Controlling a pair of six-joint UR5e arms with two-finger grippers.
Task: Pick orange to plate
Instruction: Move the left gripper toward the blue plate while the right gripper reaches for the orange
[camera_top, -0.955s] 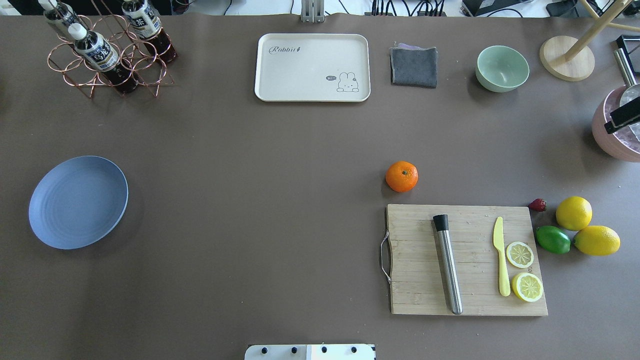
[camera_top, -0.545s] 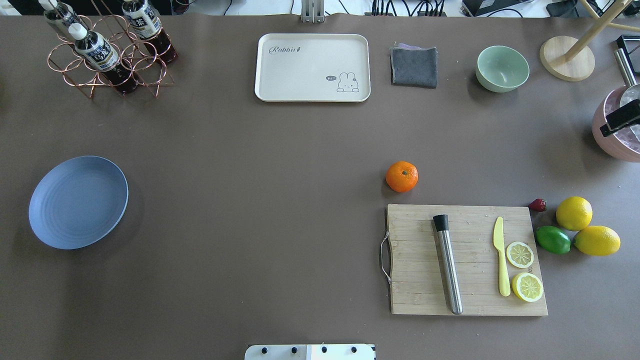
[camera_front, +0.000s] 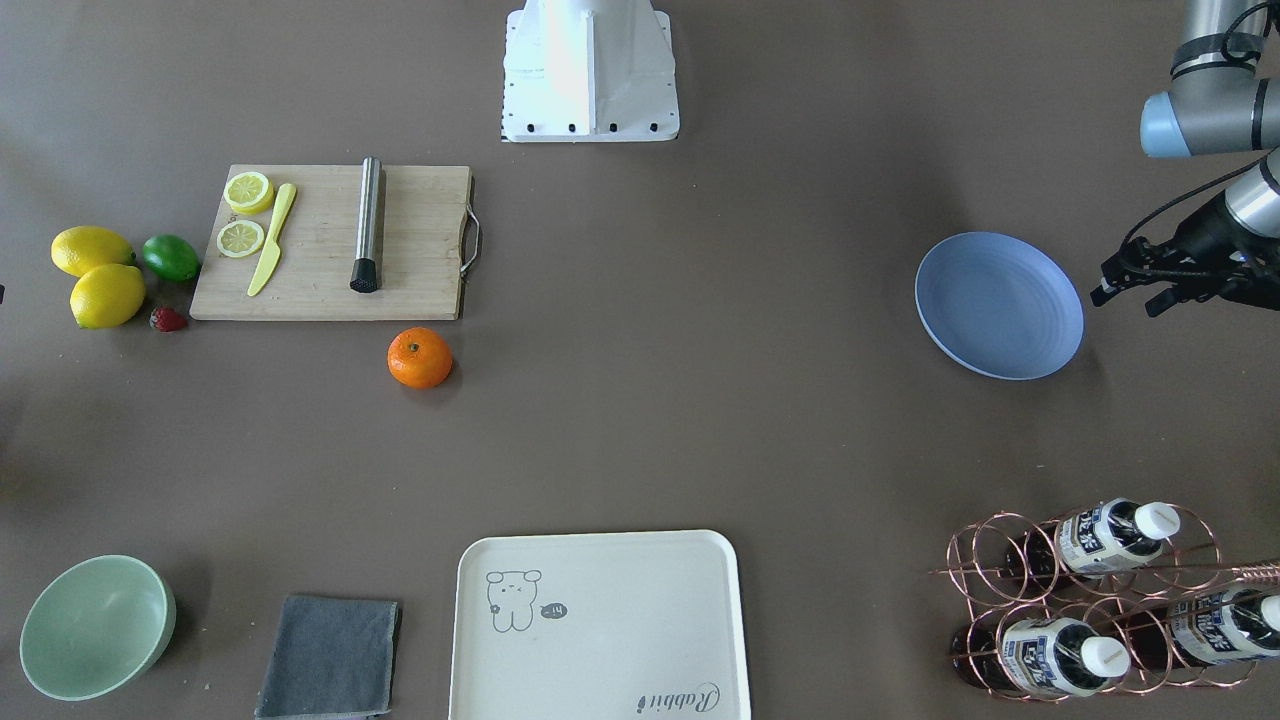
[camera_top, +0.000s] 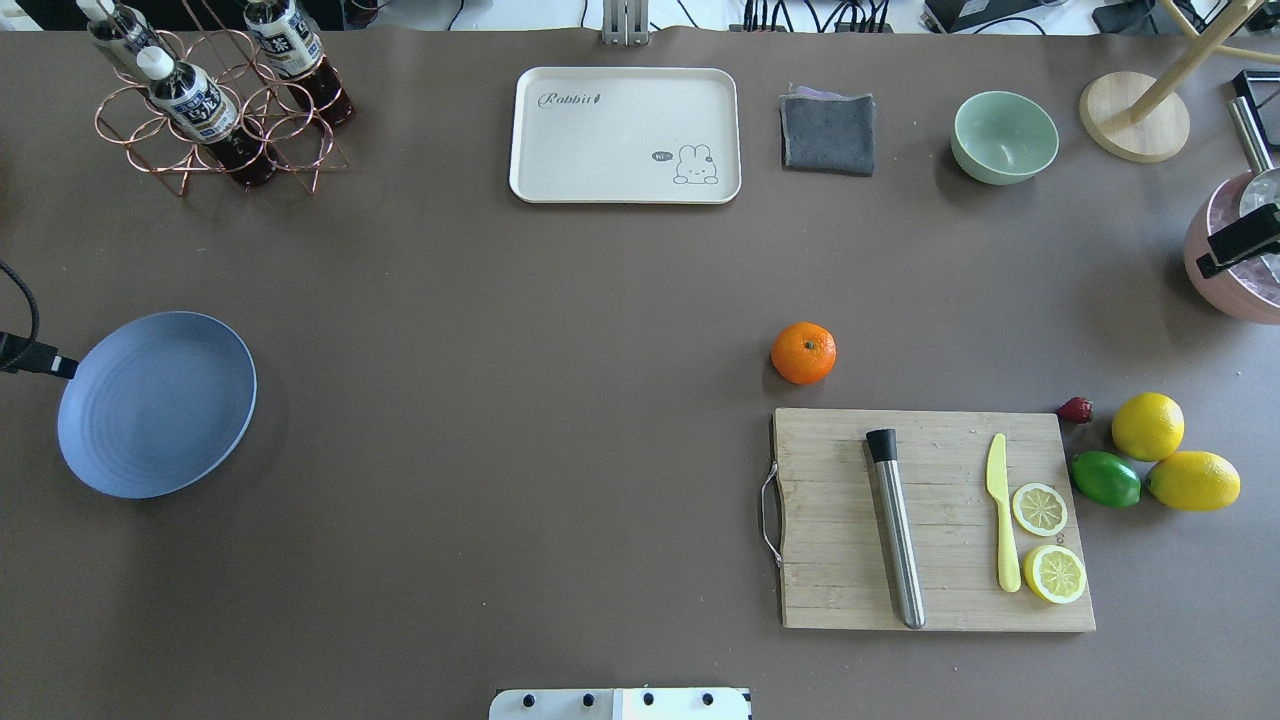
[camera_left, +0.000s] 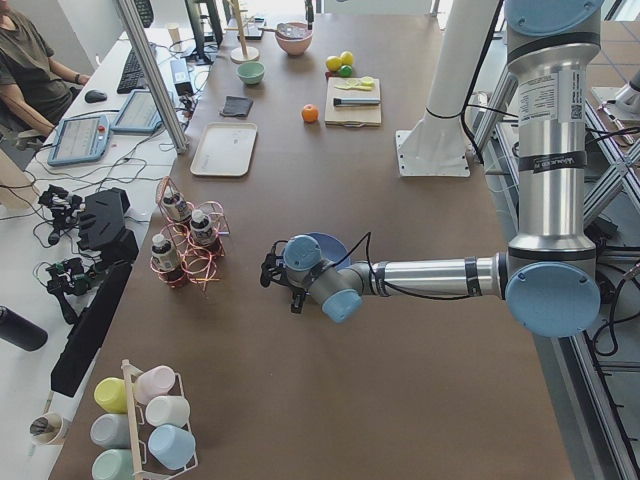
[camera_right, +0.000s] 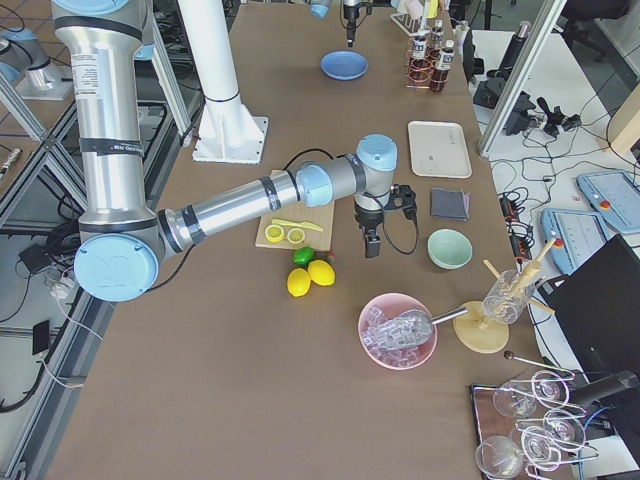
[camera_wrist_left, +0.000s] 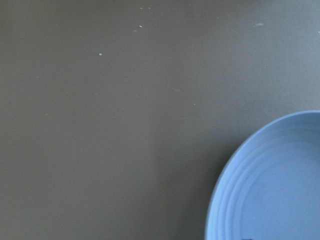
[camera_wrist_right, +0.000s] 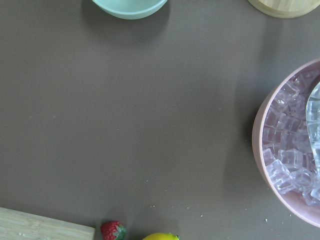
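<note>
The orange (camera_top: 803, 353) sits alone on the brown table just beyond the cutting board; it also shows in the front view (camera_front: 420, 358) and far off in the left side view (camera_left: 310, 113). The blue plate (camera_top: 157, 404) lies empty near the table's left end (camera_front: 999, 305). My left gripper (camera_front: 1180, 272) hangs just outside the plate's outer rim (camera_left: 275, 275), and its wrist view shows only the plate's edge (camera_wrist_left: 270, 180). My right gripper (camera_right: 371, 243) hovers between the lemons and the ice bowl, far right of the orange. Both grippers are open.
A cutting board (camera_top: 930, 520) carries a steel muddler, a yellow knife and lemon slices. Lemons (camera_top: 1148, 426), a lime (camera_top: 1106, 479) and a strawberry lie to its right. A cream tray (camera_top: 625, 135), grey cloth (camera_top: 828, 132), green bowl (camera_top: 1004, 136), bottle rack (camera_top: 215, 100) and pink ice bowl (camera_top: 1235, 270) line the far and right edges.
A black part and cable of the left arm have come into the overhead view at the left edge, beside the plate. The right gripper's visible part has crept slightly down and left.
</note>
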